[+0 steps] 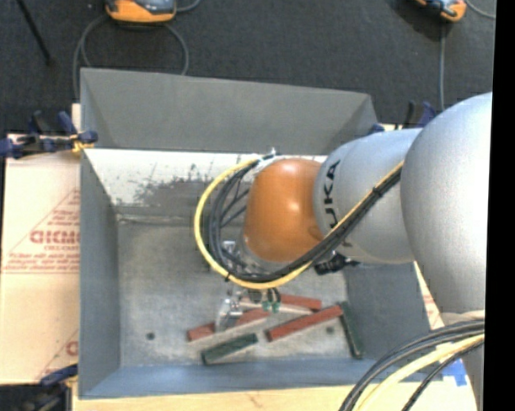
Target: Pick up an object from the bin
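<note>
gripper, grip state unclear, just above the red-brown stick at the front of the bin

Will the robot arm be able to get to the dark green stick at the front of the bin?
Probably yes. The dark green flat stick lies on the grey metal bin's floor with nothing on top, and the arm hangs low just behind it, by a reddish-brown stick.

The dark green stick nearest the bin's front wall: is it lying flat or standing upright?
Lying flat. The dark green stick shows its whole length along the floor of the bin.
</note>
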`<state>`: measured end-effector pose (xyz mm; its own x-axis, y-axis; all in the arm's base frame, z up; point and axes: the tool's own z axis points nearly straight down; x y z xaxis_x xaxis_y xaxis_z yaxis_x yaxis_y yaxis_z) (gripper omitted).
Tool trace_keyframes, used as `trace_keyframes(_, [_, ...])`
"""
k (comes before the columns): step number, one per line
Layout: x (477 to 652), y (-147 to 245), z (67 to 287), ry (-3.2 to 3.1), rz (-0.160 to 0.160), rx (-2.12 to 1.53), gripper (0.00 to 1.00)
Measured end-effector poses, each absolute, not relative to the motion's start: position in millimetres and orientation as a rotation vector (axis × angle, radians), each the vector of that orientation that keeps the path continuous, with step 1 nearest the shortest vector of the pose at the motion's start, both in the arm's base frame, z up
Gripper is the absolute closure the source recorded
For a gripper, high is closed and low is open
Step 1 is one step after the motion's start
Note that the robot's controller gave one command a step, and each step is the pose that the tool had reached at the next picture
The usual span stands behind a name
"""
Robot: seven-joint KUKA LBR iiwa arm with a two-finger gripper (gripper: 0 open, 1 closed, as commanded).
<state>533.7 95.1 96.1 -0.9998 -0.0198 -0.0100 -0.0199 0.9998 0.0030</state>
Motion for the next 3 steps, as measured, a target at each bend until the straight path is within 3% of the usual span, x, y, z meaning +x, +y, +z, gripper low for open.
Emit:
trace_keyframes(1, [504.2,92,81,3.134,-0.003,0.156,0.00])
trace_keyframes(2, [488.4,76,79,3.109,0.021,0.373,1.00])
trace_keyframes(3, [488.3,76,79,3.109,0.021,0.375,1.00])
